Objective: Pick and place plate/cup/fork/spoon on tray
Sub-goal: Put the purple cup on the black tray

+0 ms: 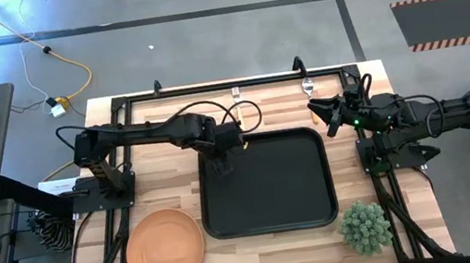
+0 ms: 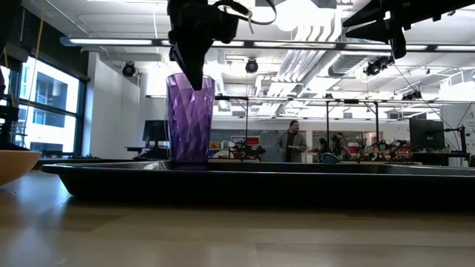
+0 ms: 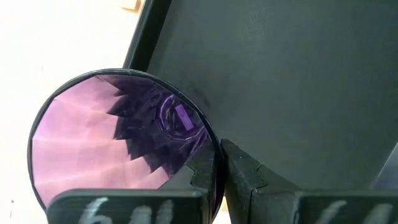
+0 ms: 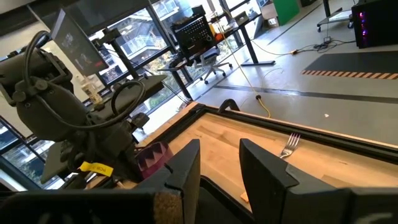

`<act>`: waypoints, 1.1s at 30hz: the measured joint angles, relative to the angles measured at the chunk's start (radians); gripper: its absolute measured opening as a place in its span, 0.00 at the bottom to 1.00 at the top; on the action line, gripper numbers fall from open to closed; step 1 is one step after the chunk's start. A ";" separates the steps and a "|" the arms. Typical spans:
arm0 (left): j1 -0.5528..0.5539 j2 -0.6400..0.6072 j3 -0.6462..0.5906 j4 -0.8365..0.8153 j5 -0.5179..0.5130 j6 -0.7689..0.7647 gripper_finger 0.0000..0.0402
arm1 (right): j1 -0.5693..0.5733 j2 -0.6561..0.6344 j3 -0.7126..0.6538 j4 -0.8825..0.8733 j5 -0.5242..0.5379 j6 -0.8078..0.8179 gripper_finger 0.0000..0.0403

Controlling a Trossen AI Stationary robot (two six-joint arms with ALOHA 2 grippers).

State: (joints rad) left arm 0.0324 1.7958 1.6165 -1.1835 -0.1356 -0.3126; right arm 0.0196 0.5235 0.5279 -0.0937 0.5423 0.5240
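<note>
The left gripper (image 1: 218, 164) hangs over the tray's (image 1: 305, 196) far-left corner with its fingers (image 3: 205, 177) pinched across the rim of the purple cup (image 2: 190, 119), one finger inside the wall and one outside, which is a sensible hold for a thin tumbler since it keeps the cup plumb on the way down. From table height the cup stands upright with its base at the tray floor, behind the raised rim; whether it is already bearing its own weight I cannot tell. The grip looks closed, so I judge this to be the moment of setting down, with release the next thing called for. Putting it in a corner leaves the broad middle of the tray bare, likely room for the orange plate (image 1: 164, 246), which lies on the wood at the table's front-left, just beside the tray. The fork (image 1: 236, 101) and spoon (image 1: 308, 86) lie at the far edge, beyond the tray, untouched. The right gripper (image 1: 328, 117) waits near the tray's far-right corner, its fingers (image 4: 186, 163) spread with nothing between them, close to the spoon and so well placed to fetch it. A small green plant (image 1: 365, 227) sits at the front-right, clear of the work.
</note>
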 joint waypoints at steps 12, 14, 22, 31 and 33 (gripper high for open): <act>0.000 0.000 0.000 0.000 0.003 0.000 0.08 | 0.000 0.000 0.000 0.000 0.000 0.000 0.26; 0.000 0.000 0.000 0.000 0.003 0.001 0.10 | 0.000 0.000 0.000 0.000 0.000 0.000 0.26; 0.000 0.000 0.000 0.000 0.003 0.001 0.14 | 0.000 0.000 0.000 0.000 0.000 0.000 0.26; -0.007 0.000 0.000 0.000 0.081 0.003 0.19 | 0.000 0.000 0.000 0.000 0.000 0.000 0.26; -0.007 0.000 0.000 0.000 0.082 0.003 0.21 | 0.000 0.000 0.000 0.000 0.000 0.000 0.26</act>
State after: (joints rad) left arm 0.0250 1.7958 1.6165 -1.1835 -0.0531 -0.3099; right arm 0.0196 0.5236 0.5278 -0.0937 0.5423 0.5240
